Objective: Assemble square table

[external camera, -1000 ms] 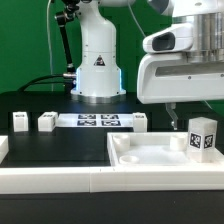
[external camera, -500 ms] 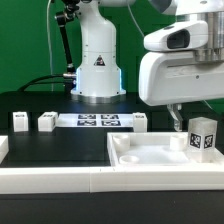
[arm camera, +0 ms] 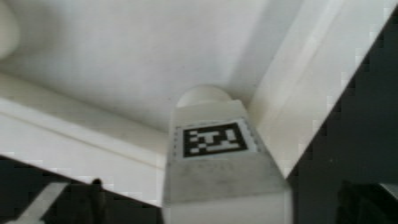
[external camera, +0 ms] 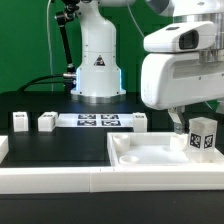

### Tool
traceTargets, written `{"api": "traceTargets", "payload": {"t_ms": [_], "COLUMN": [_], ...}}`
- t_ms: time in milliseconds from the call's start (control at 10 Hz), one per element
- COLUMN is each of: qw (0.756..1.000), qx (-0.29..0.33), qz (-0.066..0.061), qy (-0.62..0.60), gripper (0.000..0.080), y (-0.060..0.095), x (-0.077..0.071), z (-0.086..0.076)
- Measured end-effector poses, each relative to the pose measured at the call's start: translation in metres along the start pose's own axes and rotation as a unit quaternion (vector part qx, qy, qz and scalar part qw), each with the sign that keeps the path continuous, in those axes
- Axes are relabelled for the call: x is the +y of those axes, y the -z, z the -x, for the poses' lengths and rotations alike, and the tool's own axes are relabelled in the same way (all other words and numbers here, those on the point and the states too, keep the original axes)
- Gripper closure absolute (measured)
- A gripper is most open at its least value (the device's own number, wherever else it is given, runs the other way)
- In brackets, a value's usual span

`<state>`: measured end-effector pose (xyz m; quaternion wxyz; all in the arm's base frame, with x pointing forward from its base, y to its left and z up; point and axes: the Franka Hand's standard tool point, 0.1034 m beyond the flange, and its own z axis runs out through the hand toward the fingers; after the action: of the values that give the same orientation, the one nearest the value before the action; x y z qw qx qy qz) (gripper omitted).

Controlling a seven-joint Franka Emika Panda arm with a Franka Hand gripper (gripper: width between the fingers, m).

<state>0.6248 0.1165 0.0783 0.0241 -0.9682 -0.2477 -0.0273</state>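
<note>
exterior view: the tool hung wide open with nothing in it, low over the corner of the tabletop on the exterior view's right. the tagged leg stood upright on that corner. the tabletop lay on the bench behind the border wall. a second leg and a third leg lay well apart from it, near the marker board.

wrist view: the tagged leg sat at the tabletop corner, centred under the camera. the fingers hardly showed.

judgement: for a good grasp, descend straight, keep the leg centred between the jaws, and close on its flat sides without tipping it.
</note>
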Motion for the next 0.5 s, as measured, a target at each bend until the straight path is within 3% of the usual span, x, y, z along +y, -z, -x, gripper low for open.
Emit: {"api": "traceTargets", "payload": {"t_ms": [100, 200, 300, 400, 500], "qw": [1.0, 1.0, 1.0, 1.0, 0.999], "qx": [0.0, 0.0, 0.0, 0.0, 0.0], "qz": [0.0, 0.0, 0.0, 0.0, -0.001], "qy": [-0.005, -0.005, -0.011, -0.02, -0.036], "gripper": [0.0242, 0.0242, 0.0425, 0.051, 0.051], "y": [0.0, 0.0, 0.0, 0.0, 0.0], "x": [-0.0002, 0.0, -0.0001, -0.0001, -0.0003], "z": [-0.0001, 0.0, 0.0, 0.0, -0.0001]}}
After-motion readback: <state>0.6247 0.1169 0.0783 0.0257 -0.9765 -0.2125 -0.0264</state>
